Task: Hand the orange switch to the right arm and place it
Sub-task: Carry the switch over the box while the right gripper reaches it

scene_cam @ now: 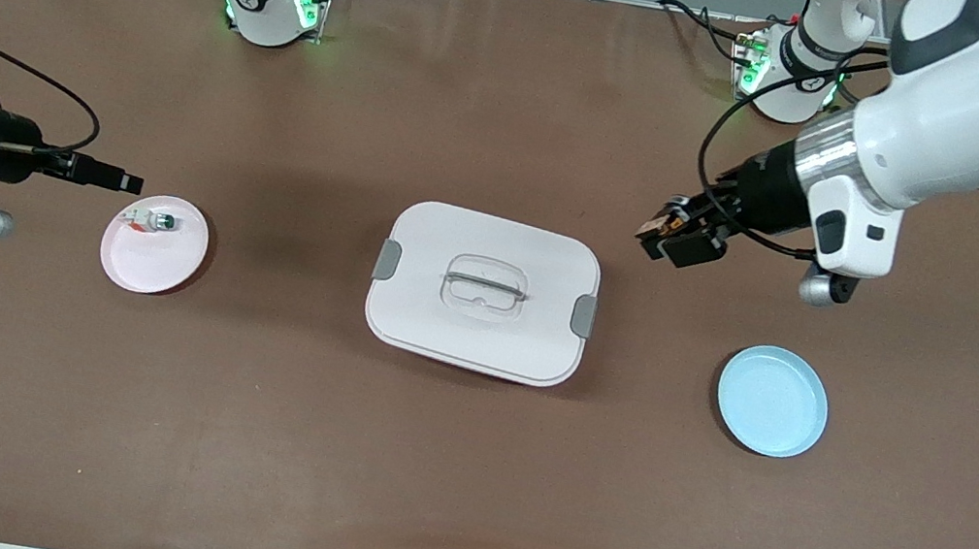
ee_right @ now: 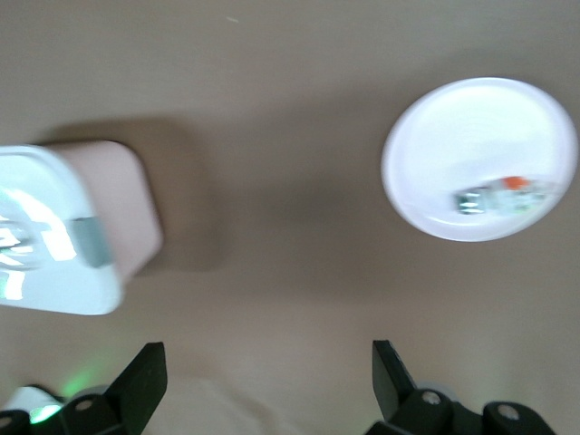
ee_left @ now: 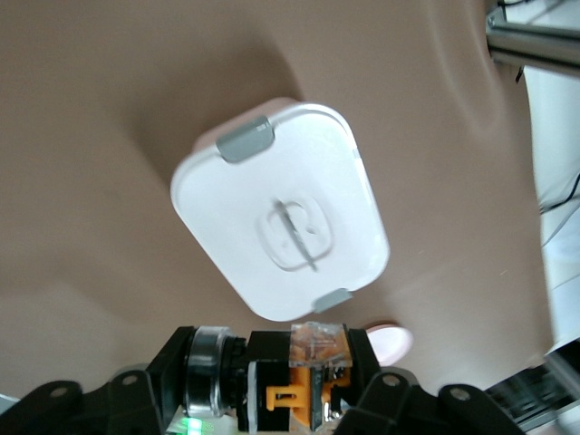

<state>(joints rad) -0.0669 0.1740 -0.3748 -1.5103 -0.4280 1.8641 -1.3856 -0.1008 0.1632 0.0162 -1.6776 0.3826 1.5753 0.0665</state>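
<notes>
My right gripper hangs over the table just beside the pink plate, which carries a small white, green and red piece, and its fingers are spread wide with nothing between them. The white lidded box sits mid-table. My left gripper hovers over the table between that box and the blue plate, pinching the orange switch.

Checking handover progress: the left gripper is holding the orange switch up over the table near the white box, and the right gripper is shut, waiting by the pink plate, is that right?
Not quite. The right gripper is open, its fingers spread wide in the right wrist view. The rest holds: the left gripper holds the orange switch near the white box, and the right one waits by the pink plate.
</notes>
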